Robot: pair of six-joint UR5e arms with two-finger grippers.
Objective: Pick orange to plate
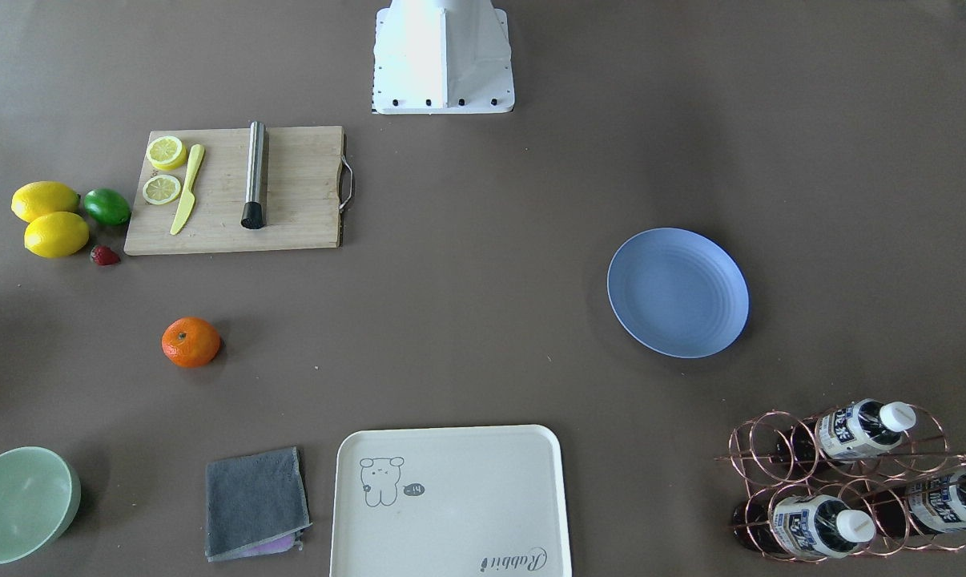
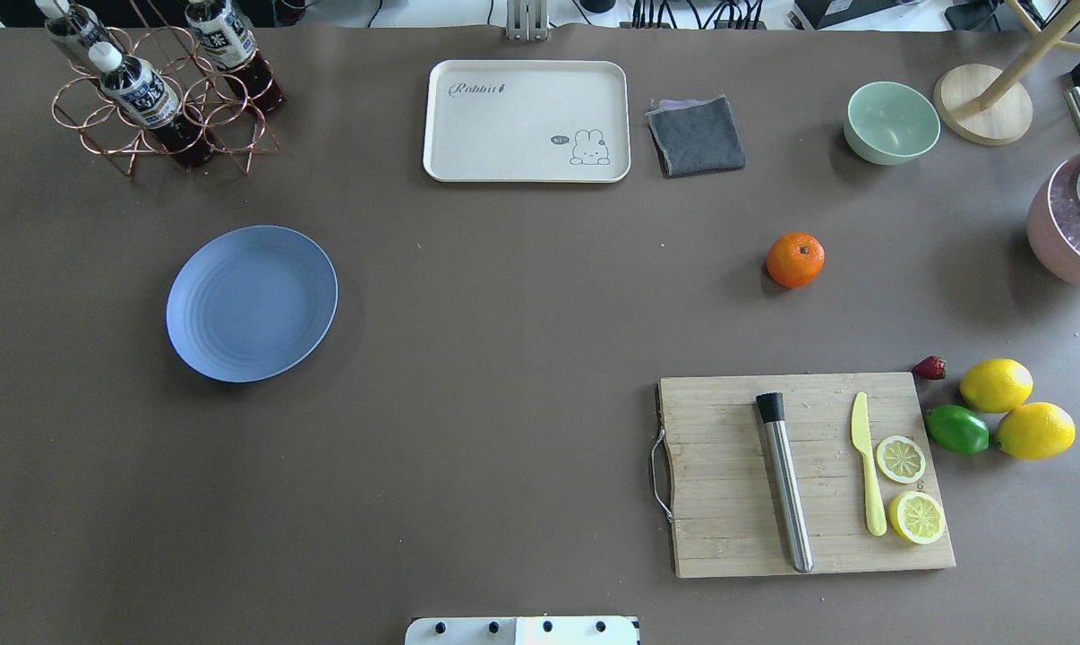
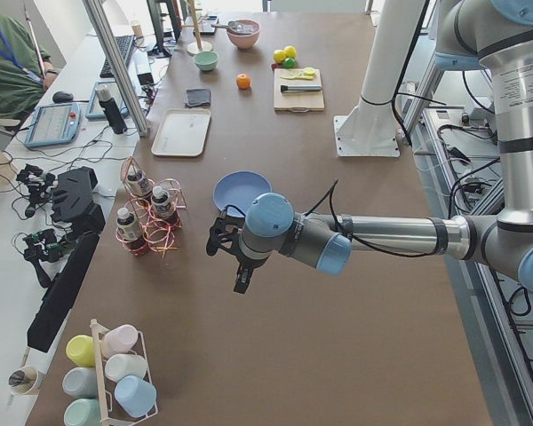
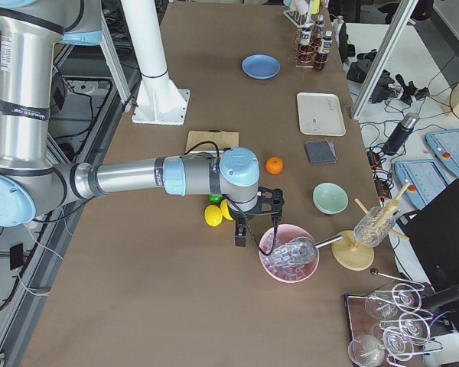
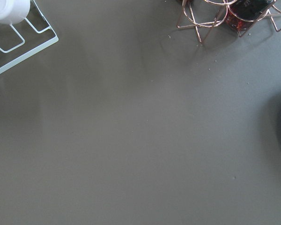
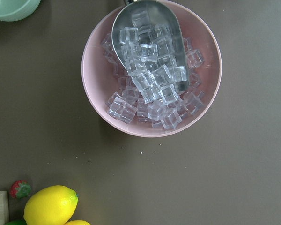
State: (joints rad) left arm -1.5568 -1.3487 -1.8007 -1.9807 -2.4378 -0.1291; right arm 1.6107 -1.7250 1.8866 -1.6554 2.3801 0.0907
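The orange [image 2: 795, 260] lies alone on the brown table, between the cutting board and the grey cloth; it also shows as the orange [image 1: 191, 342]. The light-blue plate [image 2: 252, 303] sits empty on the other half of the table, far from it. Neither gripper appears in the overhead or front views. In the exterior left view my left gripper [image 3: 226, 253] hangs over the table just nearer than the plate [image 3: 242, 190]. In the exterior right view my right gripper [image 4: 256, 228] hovers by the pink ice bowl [image 4: 289, 254], nearer than the orange [image 4: 274, 165]. Both are open.
A wooden cutting board [image 2: 804, 475] carries a steel rod, a yellow knife and lemon slices. Two lemons [image 2: 997, 385], a lime [image 2: 956, 429] and a strawberry lie beside it. A cream tray [image 2: 527, 121], grey cloth [image 2: 696, 135], green bowl [image 2: 892, 122] and bottle rack [image 2: 155, 98] line the far edge.
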